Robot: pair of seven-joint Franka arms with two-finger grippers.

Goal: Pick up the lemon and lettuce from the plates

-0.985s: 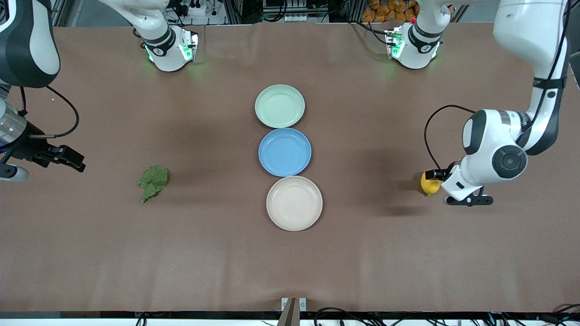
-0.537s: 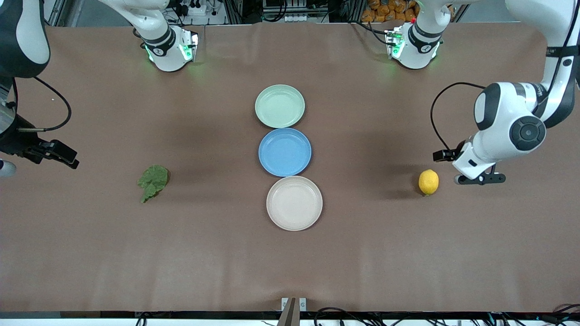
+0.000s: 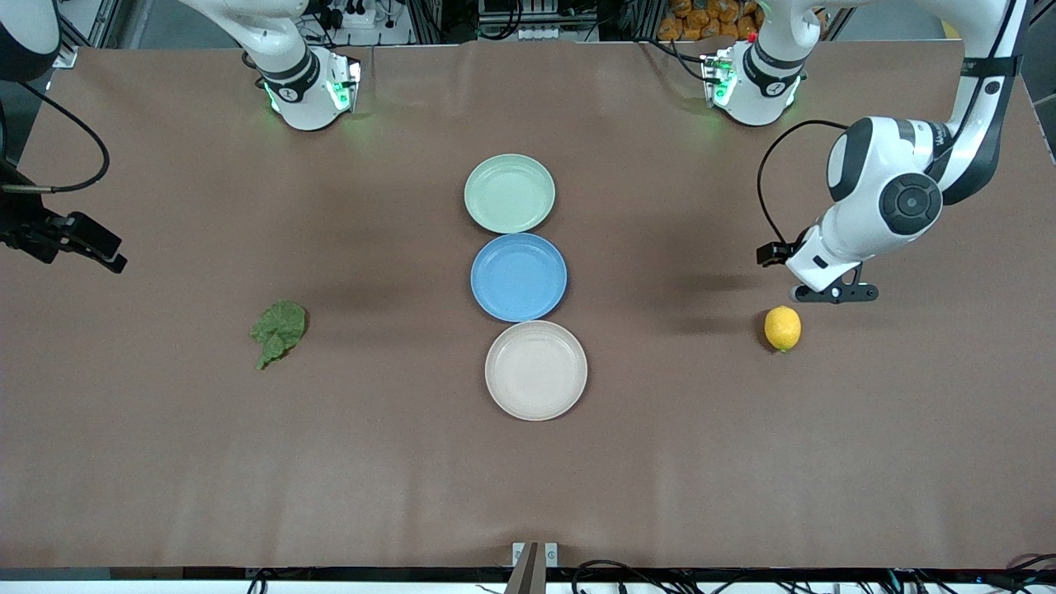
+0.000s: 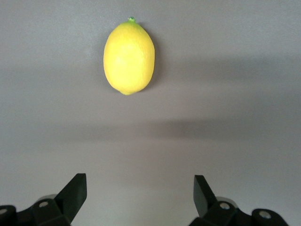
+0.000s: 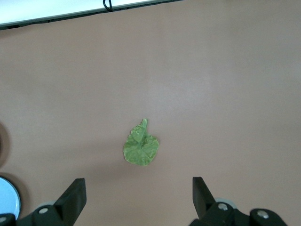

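You are at the end of the job, it seems: neither plate holds anything, and both items lie on the bare table. Nearest the front camera sits the beige-white plate, empty. A little farther, the lemon lies toward the left arm's end and the lettuce toward the right arm's end, each well apart from the plates. Farther again comes the blue plate, then the pale green plate, also empty. Your left gripper hangs above the table just beside the lemon, fingers spread wide, holding nothing. Your right gripper hangs high near the table's edge, equally wide and empty. What remains is probably just parking both arms.
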